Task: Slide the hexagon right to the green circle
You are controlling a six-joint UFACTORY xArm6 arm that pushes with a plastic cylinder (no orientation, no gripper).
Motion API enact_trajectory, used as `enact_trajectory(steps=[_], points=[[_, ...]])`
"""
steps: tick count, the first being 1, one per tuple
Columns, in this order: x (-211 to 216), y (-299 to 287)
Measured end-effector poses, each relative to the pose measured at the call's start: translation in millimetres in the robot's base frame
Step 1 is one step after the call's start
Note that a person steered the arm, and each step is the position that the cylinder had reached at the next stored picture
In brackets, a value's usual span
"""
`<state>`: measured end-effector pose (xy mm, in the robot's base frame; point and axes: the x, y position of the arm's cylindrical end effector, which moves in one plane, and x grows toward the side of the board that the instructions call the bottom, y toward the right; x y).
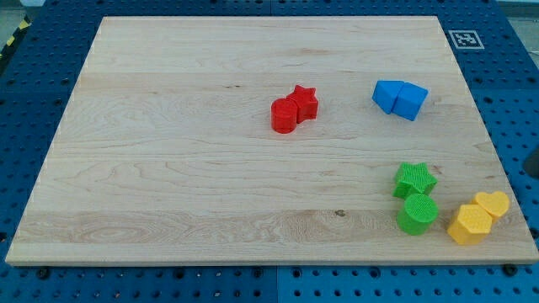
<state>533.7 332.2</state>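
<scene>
Nowhere on the board did my tip show; at the view's far right edge, level with the green blocks, a dark shape intruded, but whether it belonged to the rod could not be told, so the tip's place relative to the blocks, and any contact, could not be told either.

Below that, in the bottom right corner of the wooden board, sat the yellow hexagon, flat on the wood near the board's bottom edge. Touching it at its upper right was a yellow heart-shaped block. Just to the left of the hexagon, with a narrow strip of wood between them, stood the green circle, a short round cylinder. Directly above the circle and touching it was a green star.

Farther up the view's right side, well apart from that cluster, two blue blocks touched side by side: a blue block on the left, whose shape was hard to make out, and a blue cube on the right.

Near the middle of the board, a red cylinder touched a red star at its upper right.

The board lay on a blue perforated table, and a black-and-white square marker sat at the board's top right corner.
</scene>
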Motion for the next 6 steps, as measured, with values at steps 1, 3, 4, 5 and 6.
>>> enact_trajectory(steps=[1, 3, 4, 5, 6], points=[[49, -30], [84, -40], [84, -54], [84, -103], [85, -122]])
